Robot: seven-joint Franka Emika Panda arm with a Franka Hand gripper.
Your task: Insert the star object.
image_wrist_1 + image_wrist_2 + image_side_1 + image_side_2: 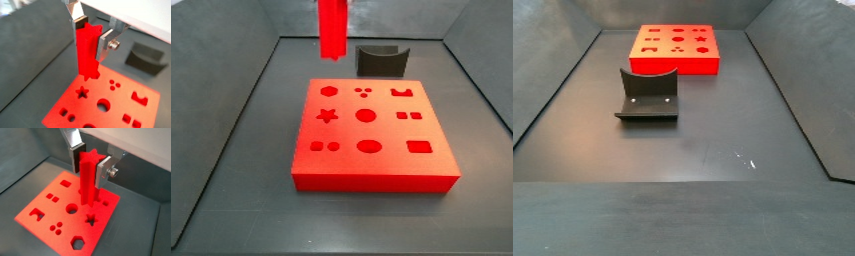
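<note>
My gripper (pixel 92 37) is shut on the star object (pixel 87 52), a long bright red peg with ridged sides, held upright by its upper end between the silver fingers (pixel 105 45). Both wrist views show it; its star-shaped top shows in a wrist view (pixel 89 178). In a side view only the peg (pixel 331 28) shows, hanging high over the far left of the red block (pixel 372 165); the gripper is above the frame. The block's star hole (pixel 82 92) (pixel 91 218) (pixel 327 115) lies below, clear of the peg's lower end. In the side view with the holder in front, peg and gripper are out of view.
The flat red block (pixel 676 62) has several shaped holes and lies on the dark floor. A dark grey curved holder (pixel 381 60) (pixel 647 97) (pixel 145 57) stands beside the block. Dark sloping walls (pixel 251 110) enclose the floor.
</note>
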